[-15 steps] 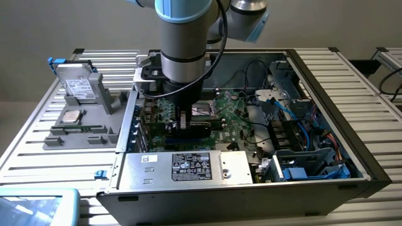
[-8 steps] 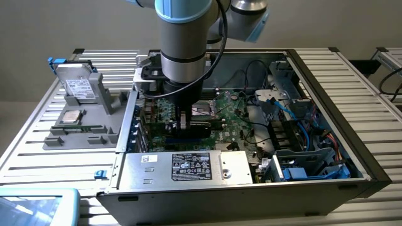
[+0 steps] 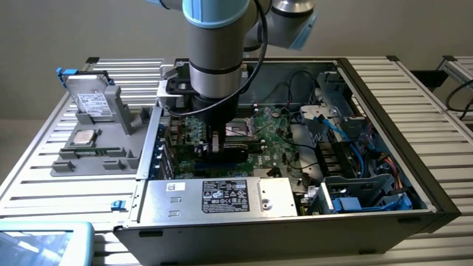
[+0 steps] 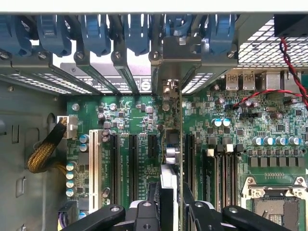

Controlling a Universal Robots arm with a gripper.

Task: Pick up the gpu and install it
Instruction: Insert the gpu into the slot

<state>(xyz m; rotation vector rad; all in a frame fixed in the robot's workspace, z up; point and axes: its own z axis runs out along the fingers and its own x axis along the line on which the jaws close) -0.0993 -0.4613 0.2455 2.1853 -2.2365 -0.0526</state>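
Down at the motherboard (image 4: 130, 113), fingers (image 4: 201, 214) grip the gpu (image 4: 168, 180) (edge-on in wrist view, broadside in exterior).

On the desk (image 3: 414, 83), a computer case (image 3: 391, 119) lying open, with a tray (image 3: 88, 163) just beside it on the exterior view's left, bearing a hard drive (image 3: 94, 102) and, in front of that, a processor (image 3: 83, 137). Inside the case, power supply (image 3: 214, 195) along the near wall, motherboard (image 3: 277, 136) behind it. Over the motherboard, gripper (image 4: 169, 214) closed on the gpu (image 4: 168, 185), upright on edge among the expansion slots (image 4: 132, 163).
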